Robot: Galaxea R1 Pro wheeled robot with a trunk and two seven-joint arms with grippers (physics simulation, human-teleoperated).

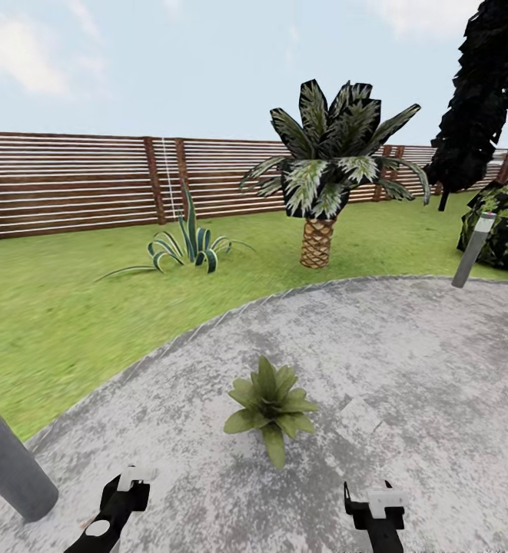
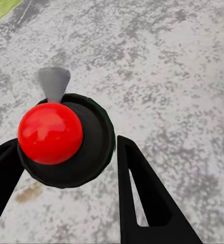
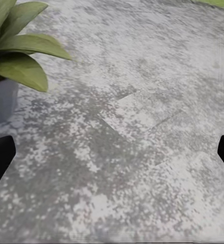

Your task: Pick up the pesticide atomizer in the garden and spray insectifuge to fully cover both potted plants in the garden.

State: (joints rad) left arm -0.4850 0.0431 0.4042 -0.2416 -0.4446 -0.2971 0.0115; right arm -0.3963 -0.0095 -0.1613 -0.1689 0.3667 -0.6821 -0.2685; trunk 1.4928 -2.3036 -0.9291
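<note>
Left hand [image 2: 66,173] is closed on the pesticide atomizer [image 2: 73,145], its two dark fingers [image 2: 142,198] pressed against either side of the bottle's round black-and-green body. Seen from the left wrist, the atomizer shows a glossy red ball on top and a grey cone-shaped nozzle [image 2: 52,84] pointing away from the hand over the speckled grey paving [image 2: 167,76]. From the head camera the left hand [image 1: 123,491] sits low over the paving with a whitish part of the gripper [image 1: 134,475] at its tip.

Right hand [image 1: 373,507] is open and holds nothing; in the right wrist view its black fingertips [image 3: 0,157] stand far apart at the two edges.

One potted plant [image 1: 270,405], a rosette of broad pointed green leaves, stands on the paving ahead of both hands and between them, nearer the right hand. The right wrist view shows its leaves [image 3: 20,46] and grey pot [image 3: 2,99] just beyond that hand.

Farther off lie the lawn [image 1: 69,307], a striped agave [image 1: 188,246], a scaly-trunked palm [image 1: 323,184], two grey bollard lamps [image 1: 8,461], and the wooden slat fence [image 1: 69,180].
</note>
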